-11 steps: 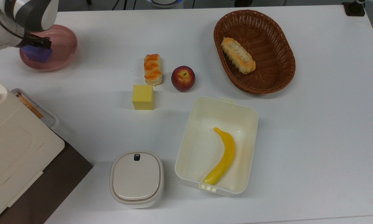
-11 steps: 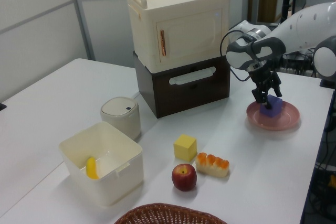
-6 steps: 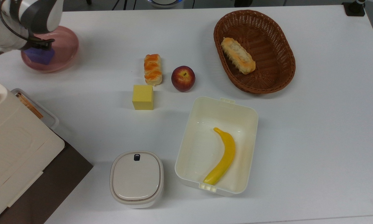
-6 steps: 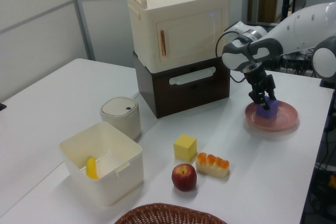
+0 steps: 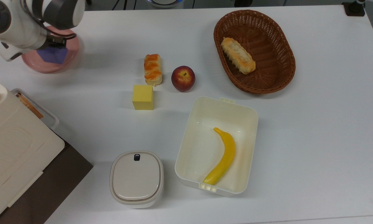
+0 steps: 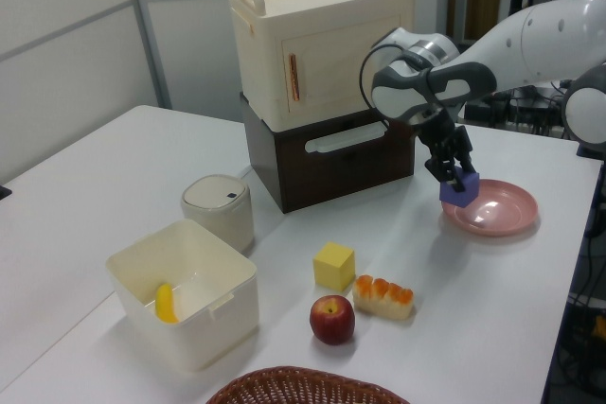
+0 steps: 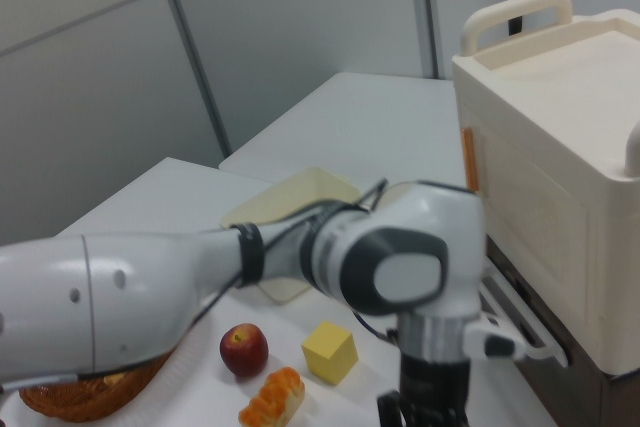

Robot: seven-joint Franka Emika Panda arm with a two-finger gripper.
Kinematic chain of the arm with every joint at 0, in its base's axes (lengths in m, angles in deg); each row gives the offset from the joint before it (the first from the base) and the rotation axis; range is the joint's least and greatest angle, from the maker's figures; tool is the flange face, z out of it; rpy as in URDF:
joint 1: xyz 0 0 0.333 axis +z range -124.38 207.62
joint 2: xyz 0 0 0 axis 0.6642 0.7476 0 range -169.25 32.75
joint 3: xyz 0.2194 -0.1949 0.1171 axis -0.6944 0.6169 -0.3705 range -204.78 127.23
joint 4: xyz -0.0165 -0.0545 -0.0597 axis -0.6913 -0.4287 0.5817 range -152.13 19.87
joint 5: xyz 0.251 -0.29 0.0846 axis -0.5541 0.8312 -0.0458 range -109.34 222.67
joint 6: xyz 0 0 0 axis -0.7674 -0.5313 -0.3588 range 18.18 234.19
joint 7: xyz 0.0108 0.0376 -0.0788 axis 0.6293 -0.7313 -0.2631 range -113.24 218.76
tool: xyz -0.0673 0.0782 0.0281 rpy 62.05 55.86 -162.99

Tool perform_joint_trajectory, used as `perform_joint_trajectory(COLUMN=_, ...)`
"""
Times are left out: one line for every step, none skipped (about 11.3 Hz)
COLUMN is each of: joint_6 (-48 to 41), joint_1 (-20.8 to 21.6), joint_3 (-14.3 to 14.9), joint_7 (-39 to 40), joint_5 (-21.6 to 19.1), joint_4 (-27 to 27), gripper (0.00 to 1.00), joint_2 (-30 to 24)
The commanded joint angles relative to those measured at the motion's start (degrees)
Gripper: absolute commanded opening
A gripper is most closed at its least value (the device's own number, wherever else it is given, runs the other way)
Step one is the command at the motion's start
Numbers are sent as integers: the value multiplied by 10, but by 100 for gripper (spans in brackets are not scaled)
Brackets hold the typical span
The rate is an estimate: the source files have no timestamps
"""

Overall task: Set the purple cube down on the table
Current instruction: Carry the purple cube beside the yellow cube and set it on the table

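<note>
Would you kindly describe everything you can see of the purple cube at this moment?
The purple cube is a small, matte, blue-purple block that looks like foam, with crisp edges and plain faces. The gripper holds it from above, fingers shut on its sides. In the left view it hangs tilted, clear of the pink plate, over the plate's near-left edge. In the top view it shows as a purple patch beneath the arm, with the plate behind it. It touches nothing but the fingers.
</note>
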Motion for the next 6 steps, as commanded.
perform_joint_trajectory(joint_6=-21, joint_1=43, joint_3=-5, joint_7=-27, joint_5=-61, joint_4=5, gripper=2, joint_2=-23)
perform_joint_trajectory(joint_6=-17, joint_1=61, joint_3=-5, joint_7=-56, joint_5=-69, joint_4=5, gripper=4, joint_2=-23)
perform_joint_trajectory(joint_6=-17, joint_1=78, joint_3=-6, joint_7=-75, joint_5=-71, joint_4=5, gripper=10, joint_2=-22)
perform_joint_trajectory(joint_6=-17, joint_1=92, joint_3=-9, joint_7=-81, joint_5=-85, joint_4=5, gripper=12, joint_2=-22)
perform_joint_trajectory(joint_6=-17, joint_1=101, joint_3=-10, joint_7=-84, joint_5=-104, joint_4=6, gripper=52, joint_2=-23)
perform_joint_trajectory(joint_6=-17, joint_1=113, joint_3=-9, joint_7=-94, joint_5=-103, joint_4=6, gripper=100, joint_2=-24)
